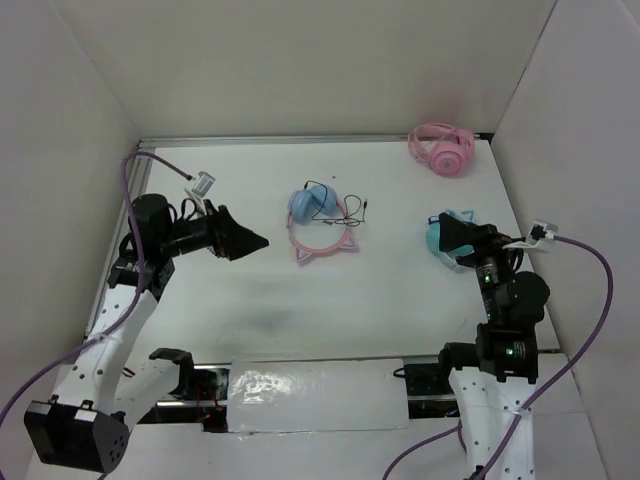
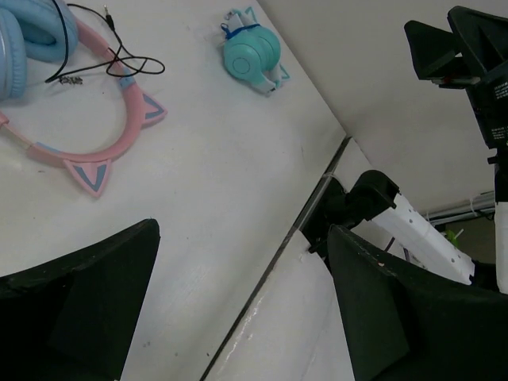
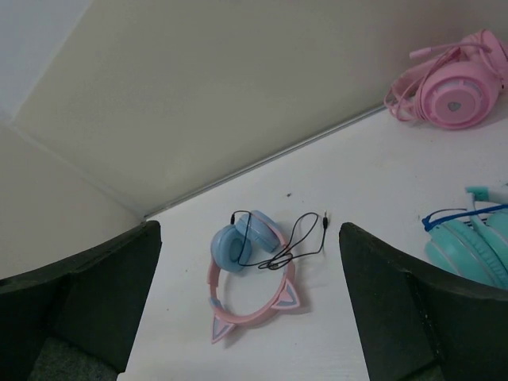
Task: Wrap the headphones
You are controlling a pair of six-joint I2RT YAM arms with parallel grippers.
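Currently you've got the headphones [image 1: 318, 222] lying centre of the top view on the table [image 1: 300, 310], cable [image 1: 358, 208] loose at their upper right. Left gripper [image 1: 250, 241] and right gripper [image 1: 452, 238] both have their fingers spread, neither touching them.

White table [image 1: 300, 300] carries cat-ear headphones [image 1: 308, 206]; pink headphones [image 1: 441, 149]; teal headphones [image 2: 252, 54].

Cat-eared headphones [image 1: 320, 222] flat on the table [image 1: 330, 300], black cable [image 1: 357, 210] loose, left claw [image 1: 255, 241] nearby, apart

Headphones [image 1: 318, 222]: light-blue cups [image 1: 310, 204], pink band [image 1: 318, 243], black cable [image 1: 357, 211]; one all-pink set [image 1: 441, 148], one teal set [image 1: 435, 240]; white worktop [image 1: 330, 300].
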